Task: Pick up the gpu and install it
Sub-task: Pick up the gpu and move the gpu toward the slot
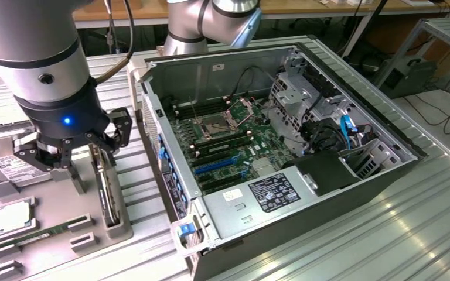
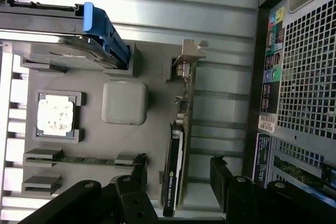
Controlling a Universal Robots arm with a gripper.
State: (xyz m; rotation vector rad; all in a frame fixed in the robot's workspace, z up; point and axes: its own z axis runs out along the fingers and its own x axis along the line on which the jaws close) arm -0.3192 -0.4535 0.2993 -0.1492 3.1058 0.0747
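While a robot arm (image 1: 37,64) hangs over a grey parts tray (image 1: 53,199) on a ribbed metal worktop (image 1: 350,234), its black fingers (image 2: 224,179) stand spread wide, one on each side of the graphics card (image 2: 177,150), and grasp nothing. A gap shows between the card and each finger.

The card stands on its long edge in a slot along the tray's edge nearest the computer case (image 1: 287,146). Its silver bracket (image 2: 190,59) is at one end, its black cooler faces the tray's middle and its green board faces the case.

The case lies on its side in the middle of the worktop, just beside the tray, with its panel off. The motherboard (image 1: 225,140), its blue slots and a tangle of black and blue cables are exposed.

The tray sits at the worktop's edge on the exterior view's left. It also holds a hard drive (image 1: 14,167) with a white label in one corner, a square grey block (image 2: 124,102) near the middle, a processor chip (image 1: 14,216) in its own recess and a thin memory stick (image 1: 41,237) slotted beside the chip.

Beyond the worktop a wooden bench top (image 1: 303,7) runs along the back of the room. On the exterior view's right, a metal frame (image 1: 444,29) stands in the upper corner and loose cables (image 1: 444,111) trail over the floor.
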